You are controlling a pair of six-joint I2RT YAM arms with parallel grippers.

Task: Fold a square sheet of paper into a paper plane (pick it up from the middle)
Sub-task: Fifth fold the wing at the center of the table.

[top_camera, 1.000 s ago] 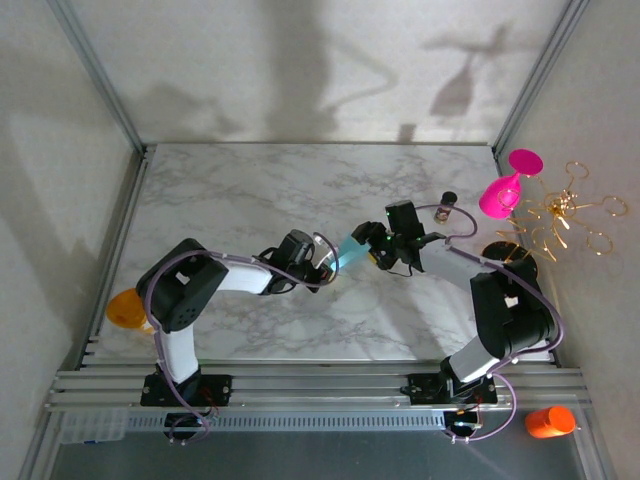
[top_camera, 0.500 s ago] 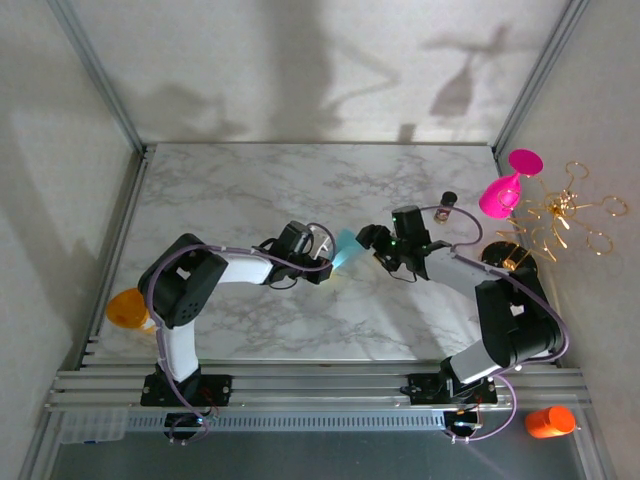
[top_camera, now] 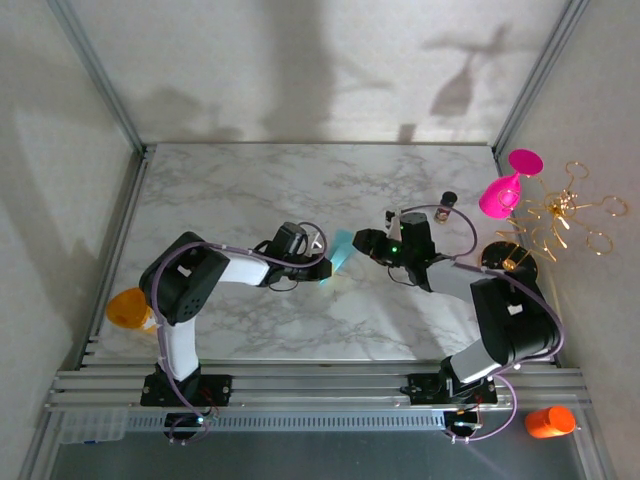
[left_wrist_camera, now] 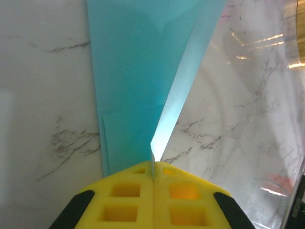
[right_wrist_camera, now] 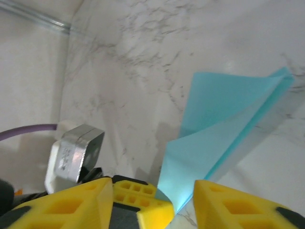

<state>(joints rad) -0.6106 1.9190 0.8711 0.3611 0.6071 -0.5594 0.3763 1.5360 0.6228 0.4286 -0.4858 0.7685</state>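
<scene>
The square sheet of paper (top_camera: pixel 342 250) is teal-blue and folded into a narrow layered wedge, held just above the marble near the table's middle. My left gripper (top_camera: pixel 323 264) is shut on its narrow end. In the left wrist view the yellow pads (left_wrist_camera: pixel 124 195) press together on the fold while the paper (left_wrist_camera: pixel 138 71) fans out ahead. My right gripper (top_camera: pixel 362 243) faces it from the right with its jaws apart. In the right wrist view the paper's (right_wrist_camera: pixel 224 124) lower corner lies between my right gripper's (right_wrist_camera: pixel 152 183) yellow fingers (right_wrist_camera: pixel 248 205), beside the left gripper's yellow tip (right_wrist_camera: pixel 138 200).
A pink goblet (top_camera: pixel 505 190) and a gold wire stand (top_camera: pixel 565 215) sit at the right edge, with a small dark bottle (top_camera: pixel 449 200) near them. An orange object (top_camera: pixel 125 308) lies at the table's left edge, another (top_camera: pixel 548 422) by the front right rail.
My right gripper has stayed near the paper's end and its jaws have narrowed. The left gripper has stayed in place with the paper, still shut on it.
</scene>
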